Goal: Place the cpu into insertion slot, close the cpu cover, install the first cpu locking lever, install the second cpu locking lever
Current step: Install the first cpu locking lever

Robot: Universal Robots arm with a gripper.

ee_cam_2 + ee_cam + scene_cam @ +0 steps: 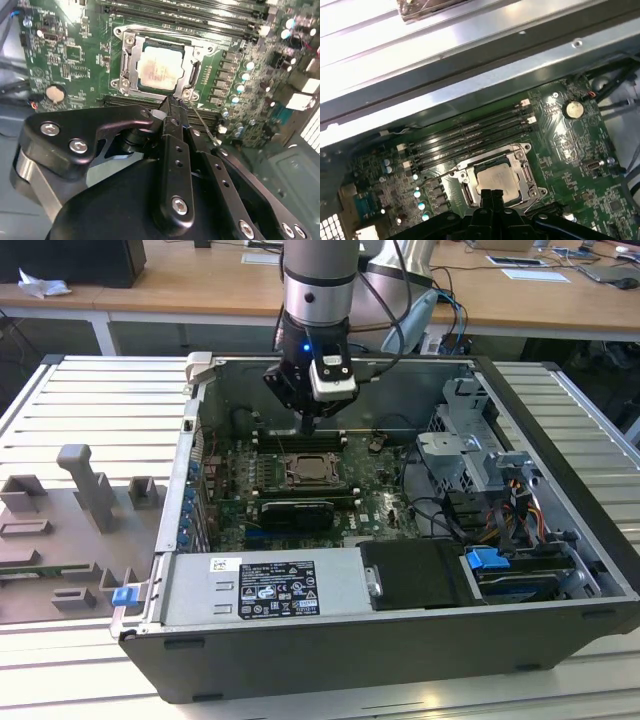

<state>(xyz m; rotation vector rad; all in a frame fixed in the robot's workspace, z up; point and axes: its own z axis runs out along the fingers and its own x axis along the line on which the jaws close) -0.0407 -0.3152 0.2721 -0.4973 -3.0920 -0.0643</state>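
Second wrist view: we see the tool (172, 103) closed tight and empty, its tip at a corner of the cpu cover (131, 62), which lies over the cpu (159, 70).

Clearance around the claw (308, 426), as we log it:
- Above: open air, the case open-topped.
- Under the tip: edge of the cpu cover (165, 40), lying flat and low.
- Just beside the tip: thin wire locking lever (201, 121), nearest snag.
- Near the tip, low on the board: memory slots (470, 134).
- Beyond the claw in the exterior view: case wall (400, 390), upright.
- Well apart, toward the exterior view's right: drive cage (460, 445) and loose cables (437, 512).
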